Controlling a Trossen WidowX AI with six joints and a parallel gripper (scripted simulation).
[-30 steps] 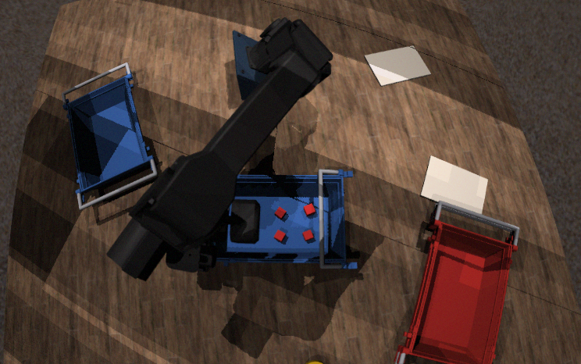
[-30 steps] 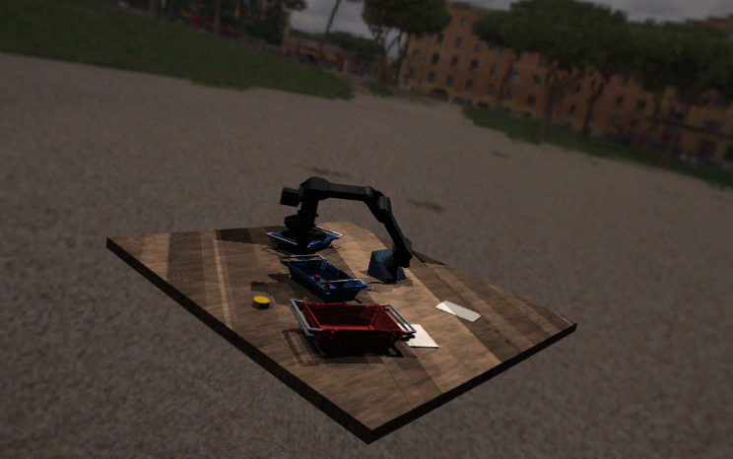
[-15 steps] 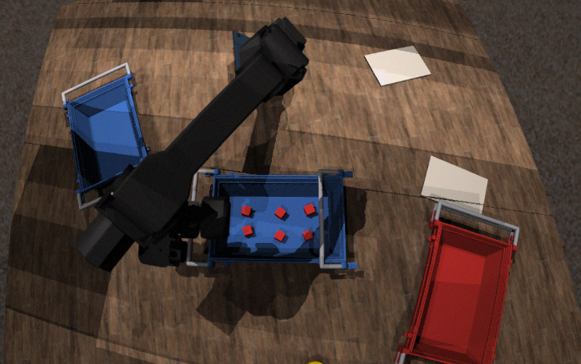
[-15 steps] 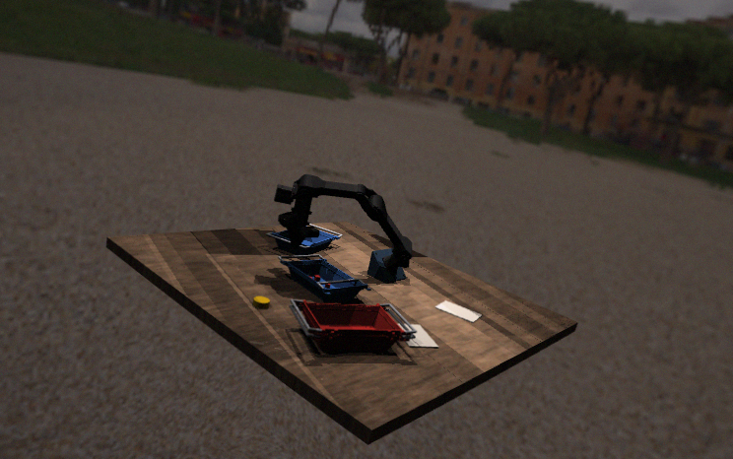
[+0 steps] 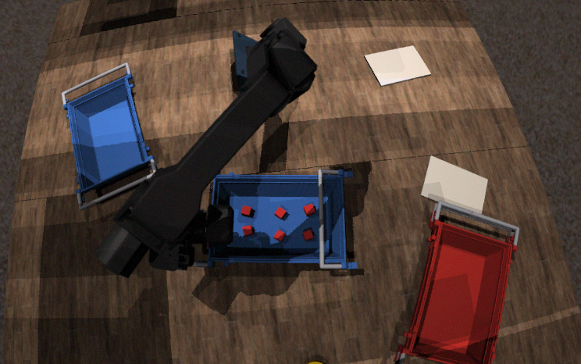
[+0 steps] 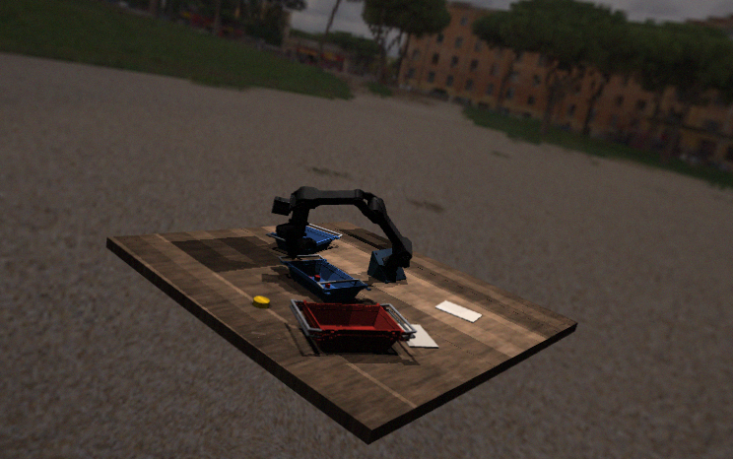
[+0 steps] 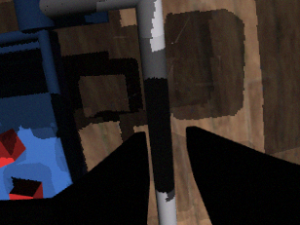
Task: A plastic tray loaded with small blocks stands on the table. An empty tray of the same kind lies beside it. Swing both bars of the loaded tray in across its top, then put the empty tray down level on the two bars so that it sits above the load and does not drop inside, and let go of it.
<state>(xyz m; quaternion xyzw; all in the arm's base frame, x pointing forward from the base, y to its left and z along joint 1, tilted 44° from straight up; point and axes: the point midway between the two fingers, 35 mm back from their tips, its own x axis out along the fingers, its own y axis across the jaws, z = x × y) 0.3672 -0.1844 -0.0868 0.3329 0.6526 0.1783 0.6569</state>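
Note:
The loaded blue tray (image 5: 265, 187) (image 7: 29, 108) holds several red blocks. Its right bar (image 5: 320, 218) lies across the top near the right end. Its left bar (image 7: 158, 106) is out beyond the left end; in the top view the arm hides most of it. My gripper (image 7: 166, 139) is slightly open at that left bar. The bar runs between the fingertips with a gap on each side; whether it is at fingertip height I cannot tell. An empty blue tray (image 5: 113, 128) (image 6: 318, 236) stands at the left, bars out over its ends.
An empty red tray (image 5: 450, 283) (image 6: 354, 316) with bars out stands at the right. White cards (image 5: 397, 65) (image 5: 456, 184) lie right of the arm, one beside the red tray. A yellow disc (image 6: 261, 301) lies near the front edge. The arm's forearm passes near the empty blue tray.

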